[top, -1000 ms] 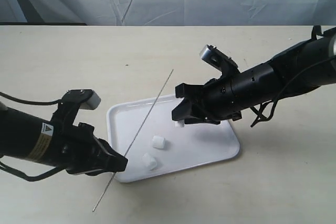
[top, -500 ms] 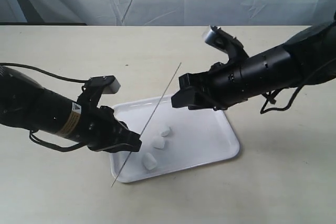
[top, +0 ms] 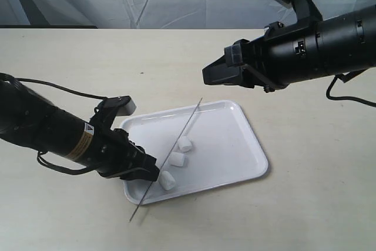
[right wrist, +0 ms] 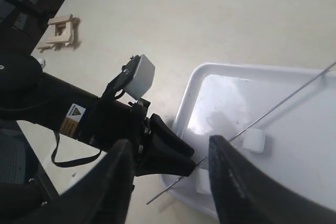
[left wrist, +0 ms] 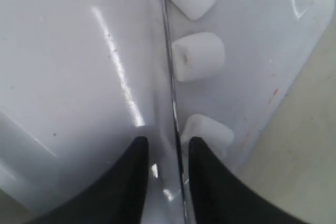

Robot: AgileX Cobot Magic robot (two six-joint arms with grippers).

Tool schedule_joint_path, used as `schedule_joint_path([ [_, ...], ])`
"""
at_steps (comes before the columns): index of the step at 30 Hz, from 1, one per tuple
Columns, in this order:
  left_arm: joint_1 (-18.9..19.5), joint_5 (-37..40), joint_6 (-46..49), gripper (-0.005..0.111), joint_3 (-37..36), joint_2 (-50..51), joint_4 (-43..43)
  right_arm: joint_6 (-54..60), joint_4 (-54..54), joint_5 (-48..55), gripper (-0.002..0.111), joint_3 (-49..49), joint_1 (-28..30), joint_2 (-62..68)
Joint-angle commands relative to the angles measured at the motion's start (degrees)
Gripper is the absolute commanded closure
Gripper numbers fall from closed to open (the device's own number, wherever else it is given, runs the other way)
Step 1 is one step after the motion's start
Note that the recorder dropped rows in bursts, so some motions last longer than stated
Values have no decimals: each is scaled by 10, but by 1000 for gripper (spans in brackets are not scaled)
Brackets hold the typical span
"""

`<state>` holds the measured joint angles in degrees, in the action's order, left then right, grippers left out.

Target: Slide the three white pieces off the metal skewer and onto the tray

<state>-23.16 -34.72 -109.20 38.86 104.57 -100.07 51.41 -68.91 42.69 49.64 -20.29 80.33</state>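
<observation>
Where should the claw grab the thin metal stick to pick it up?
Probably the end of the metal skewer beside the left claw, where it pokes past the tray rim. Come from above, one finger each side, across the rod: it's thin and lies low, and the rim likely leaves room underneath there. That claw straddles it now, open.

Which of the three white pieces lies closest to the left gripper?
The end piece beside the left gripper; the middle piece and far piece lie farther along the skewer.
</observation>
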Motion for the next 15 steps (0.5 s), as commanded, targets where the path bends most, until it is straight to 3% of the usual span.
schedule_joint_path([
  [1, 2, 12, 23, 67, 4, 1, 1, 0, 9, 2, 64, -2, 3, -12],
  [6, 12, 11, 82, 63, 4, -21, 1, 2, 25, -24, 64, -2, 3, -19],
  [9, 38, 10, 73, 63, 8, -59, 1, 10, 50, -58, 64, 5, 3, -30],
  [15, 149, -38, 75, 63, 8, -194, 1, -35, 232, -66, 64, 77, 3, -90],
])
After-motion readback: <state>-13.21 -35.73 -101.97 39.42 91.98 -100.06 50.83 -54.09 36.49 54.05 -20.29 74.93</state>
